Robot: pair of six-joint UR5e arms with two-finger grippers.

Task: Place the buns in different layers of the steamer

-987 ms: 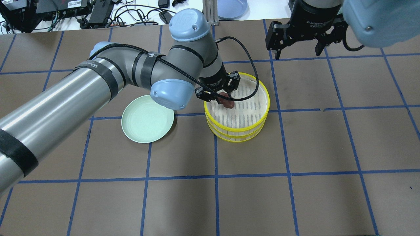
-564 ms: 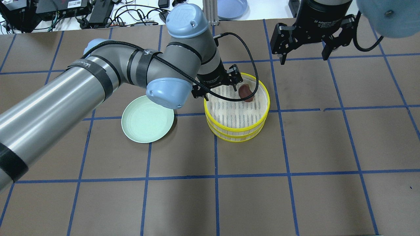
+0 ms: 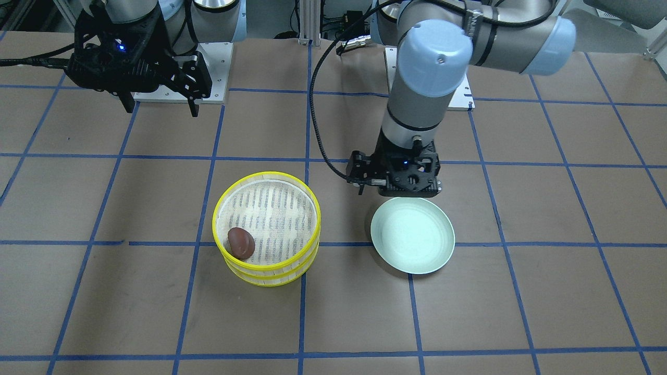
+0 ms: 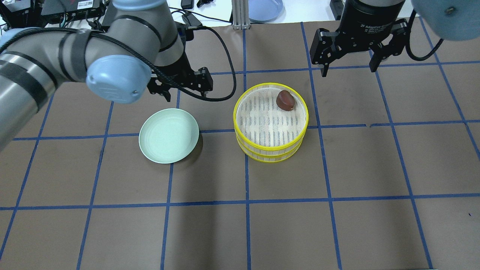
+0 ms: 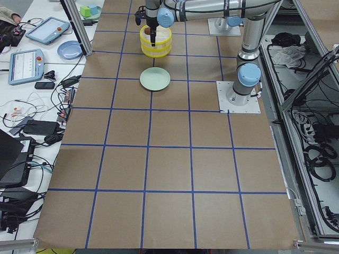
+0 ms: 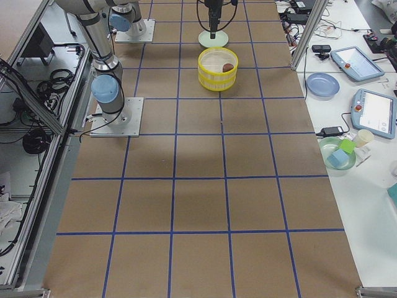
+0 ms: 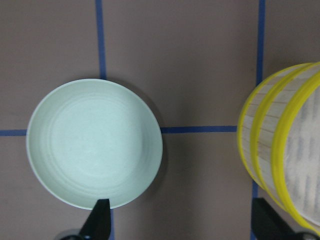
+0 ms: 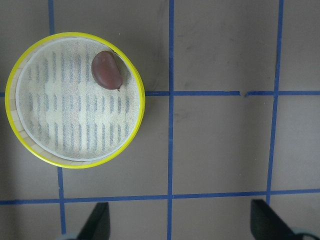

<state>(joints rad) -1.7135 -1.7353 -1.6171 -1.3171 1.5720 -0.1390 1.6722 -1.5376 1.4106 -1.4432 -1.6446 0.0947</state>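
The steamer (image 4: 270, 154) is two yellow-rimmed trays stacked mid-table; it also shows in the front view (image 3: 271, 273) and the right wrist view (image 8: 75, 162). The dark reddish-brown bun (image 4: 285, 100) lies on the top tray's mesh near its far right rim, and shows in the front view (image 3: 241, 242) and the right wrist view (image 8: 106, 69). The cream-white bun is not visible. My left gripper (image 4: 187, 93) is open and empty, above the far edge of the plate and left of the steamer. My right gripper (image 4: 348, 71) is open and empty, high beyond the steamer's far right.
An empty pale green plate (image 4: 168, 135) lies left of the steamer, also in the left wrist view (image 7: 95, 142). A blue dish (image 4: 265, 9) and cables sit past the table's far edge. Blue tape lines grid the brown tabletop.
My left gripper let go of the dark bun in the top tray, and then moved left, away from the steamer to over the plate's far side. The right gripper shifted slightly right.
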